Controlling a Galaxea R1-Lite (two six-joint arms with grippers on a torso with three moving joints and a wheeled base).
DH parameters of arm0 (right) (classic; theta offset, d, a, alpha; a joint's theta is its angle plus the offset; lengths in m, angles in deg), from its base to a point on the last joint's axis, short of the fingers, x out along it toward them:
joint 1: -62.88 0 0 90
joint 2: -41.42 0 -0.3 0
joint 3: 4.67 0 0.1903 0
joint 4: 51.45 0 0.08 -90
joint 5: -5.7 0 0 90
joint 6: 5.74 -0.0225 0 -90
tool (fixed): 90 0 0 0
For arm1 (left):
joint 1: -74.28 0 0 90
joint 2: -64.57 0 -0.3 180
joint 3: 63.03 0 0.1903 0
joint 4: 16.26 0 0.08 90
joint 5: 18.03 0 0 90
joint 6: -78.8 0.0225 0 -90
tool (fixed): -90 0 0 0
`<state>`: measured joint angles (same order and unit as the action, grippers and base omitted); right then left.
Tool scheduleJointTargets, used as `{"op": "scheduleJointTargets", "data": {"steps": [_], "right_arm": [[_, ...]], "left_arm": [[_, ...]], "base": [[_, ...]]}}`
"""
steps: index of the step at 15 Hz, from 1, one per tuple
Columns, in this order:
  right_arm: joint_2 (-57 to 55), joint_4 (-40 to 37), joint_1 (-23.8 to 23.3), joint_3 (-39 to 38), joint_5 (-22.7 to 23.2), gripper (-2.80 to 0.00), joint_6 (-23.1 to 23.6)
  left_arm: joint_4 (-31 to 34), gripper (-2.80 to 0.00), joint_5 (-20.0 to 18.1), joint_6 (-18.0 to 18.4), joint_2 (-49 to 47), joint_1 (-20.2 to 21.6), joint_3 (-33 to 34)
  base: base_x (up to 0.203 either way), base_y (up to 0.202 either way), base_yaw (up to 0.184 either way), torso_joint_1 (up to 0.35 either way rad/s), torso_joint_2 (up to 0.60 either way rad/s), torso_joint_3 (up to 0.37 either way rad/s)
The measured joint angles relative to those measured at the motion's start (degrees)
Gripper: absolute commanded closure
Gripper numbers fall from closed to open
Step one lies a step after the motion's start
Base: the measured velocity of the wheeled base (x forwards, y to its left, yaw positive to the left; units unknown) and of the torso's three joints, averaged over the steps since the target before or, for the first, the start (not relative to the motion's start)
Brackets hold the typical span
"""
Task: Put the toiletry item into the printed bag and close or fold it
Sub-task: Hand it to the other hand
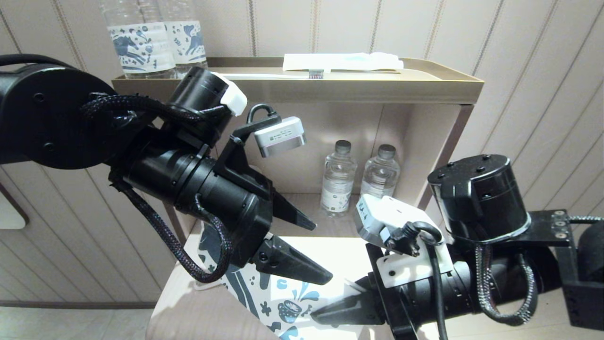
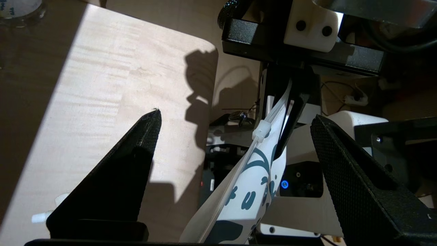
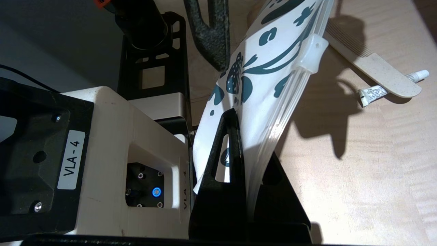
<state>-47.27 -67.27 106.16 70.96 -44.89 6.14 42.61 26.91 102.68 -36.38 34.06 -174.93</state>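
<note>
Standing on a pale wood table (image 1: 358, 255), a shelf unit (image 1: 424, 89) holds bottles (image 1: 338, 177) at 12 o'clock in the head view. Left gripper (image 1: 309, 248), at 9 o'clock, jaws spread wide, grasping nothing. Right gripper (image 3: 235, 160), at 5 o'clock, clamped on the pouch (image 3: 259, 89), holding it on edge. Comb (image 3: 375, 68) lies flat on the table just beside the pouch, over a small tube (image 3: 374, 93).

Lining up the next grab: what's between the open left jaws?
Only the printed bag with its zip slider, per the left wrist view; the right gripper holds it.
</note>
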Motion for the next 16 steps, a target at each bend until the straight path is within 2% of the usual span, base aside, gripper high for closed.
{"op": "scheduleJointTargets", "data": {"steps": [3,4,9,16], "right_arm": [[0.06,0.03,0.13,-0.09,0.0,0.0,0.0],[0.06,0.04,0.18,-0.09,0.0,0.0,-0.02],[0.19,0.05,-0.11,-0.09,0.0,0.0,0.0],[0.47,0.05,-0.09,-0.09,-0.05,0.0,0.0]], "left_arm": [[-0.01,-2.8,0.16,1.61,0.54,-0.05,1.14],[-0.03,0.0,0.2,1.57,0.63,-0.05,1.19],[0.0,0.0,0.24,-0.07,0.69,-0.24,0.08],[0.06,0.0,-0.09,0.32,0.87,-0.4,0.64]], "base": [[0.0,0.0,0.0,0.0,0.0,0.0],[0.0,0.0,0.0,0.0,0.0,0.0],[0.0,0.0,0.0,0.0,0.0,0.0],[0.0,0.0,0.0,0.0,0.0,0.0]]}}
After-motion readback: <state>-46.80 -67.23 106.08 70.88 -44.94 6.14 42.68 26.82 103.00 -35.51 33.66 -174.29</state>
